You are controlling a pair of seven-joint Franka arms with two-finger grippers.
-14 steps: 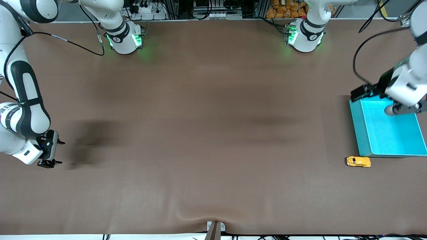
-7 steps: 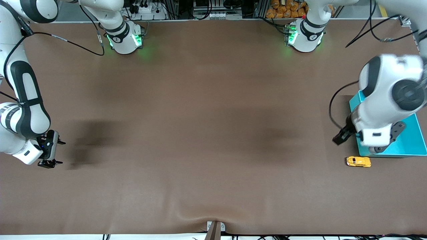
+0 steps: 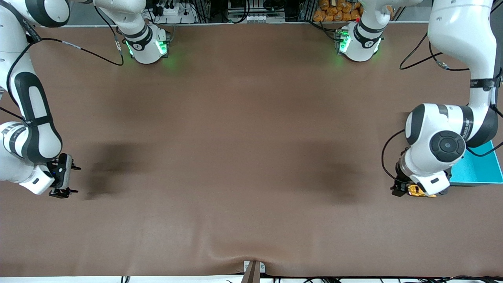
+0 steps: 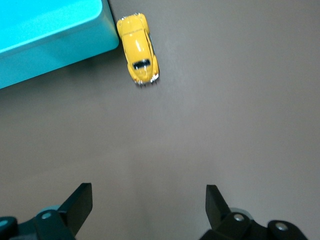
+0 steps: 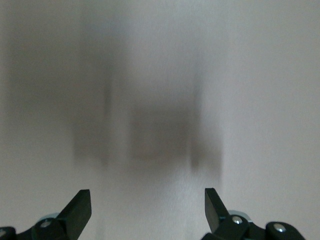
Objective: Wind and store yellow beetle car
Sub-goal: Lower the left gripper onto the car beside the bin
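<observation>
So: right gripper (image 3: pixel 63 179) waits over bare table (image 3: pixel 235 157) at the right arm's end, fingers spread, nothing between them; its wrist view shows only mat and shadow. Mid-table there's nothing but shadows. At the left arm's end, the left gripper (image 4: pixel 149 210) hangs above the car (image 4: pixel 138 48), fingers wide apart and empty. In the front view the wrist covers most of the car (image 3: pixel 415 190), only a yellow sliver shows. The left wrist view has the whole car: on its wheels on the table, just beside the bin (image 4: pixel 50 30) wall at a corner, nearer the front camera than the bin, can't tell if it's touching. Car isn't between the fingers in that view, it sits off toward the bin, so I'd say the grasp isn't lined up yet. Risks as I see them: descending from here, one finger may land on the bin wall or rim, since there's hardly any room on that side. The body is glossy and rounded, so an off-centre pinch could squirt it out or roll it away on its wheels. A nudge could also wedge it against the bin. Winding not started by the look of it; bin mostly hidden under the arm in the front view (image 3: pixel 477 169).
</observation>
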